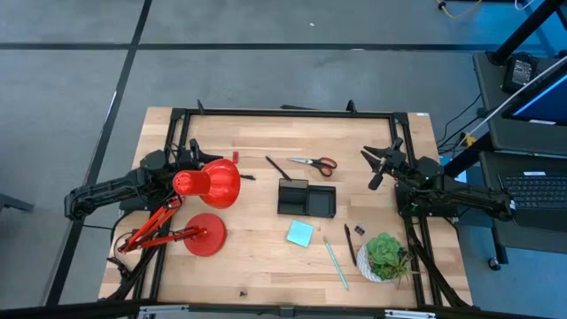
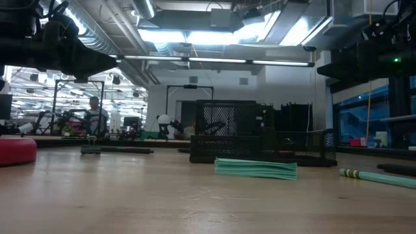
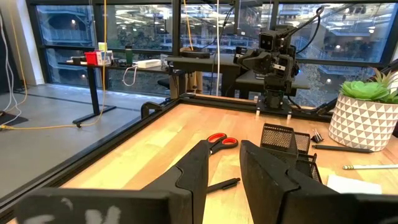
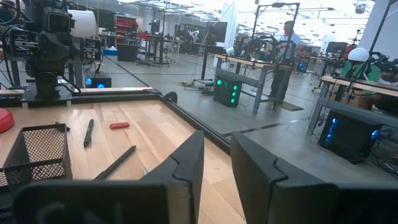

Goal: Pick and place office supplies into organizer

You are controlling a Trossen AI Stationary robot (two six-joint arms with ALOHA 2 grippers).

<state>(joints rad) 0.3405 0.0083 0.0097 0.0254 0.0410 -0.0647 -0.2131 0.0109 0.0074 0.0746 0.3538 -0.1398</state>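
Note:
The black mesh organizer stands mid-table, also in the low view. Red-handled scissors and a thin black pen lie flat beyond it. The light-blue sticky pad, the teal pen and tiny dark pieces lie nearer. My left gripper hovers open at the table's left, behind the lamp. Its wrist view shows the scissors ahead. My right gripper hovers open at the right, facing the organizer.
A big red desk lamp stands on the left half, its shade next to my left gripper. A potted plant in a white pot sits at the near right. A small red piece lies far left. Bare wood lies along the near edge.

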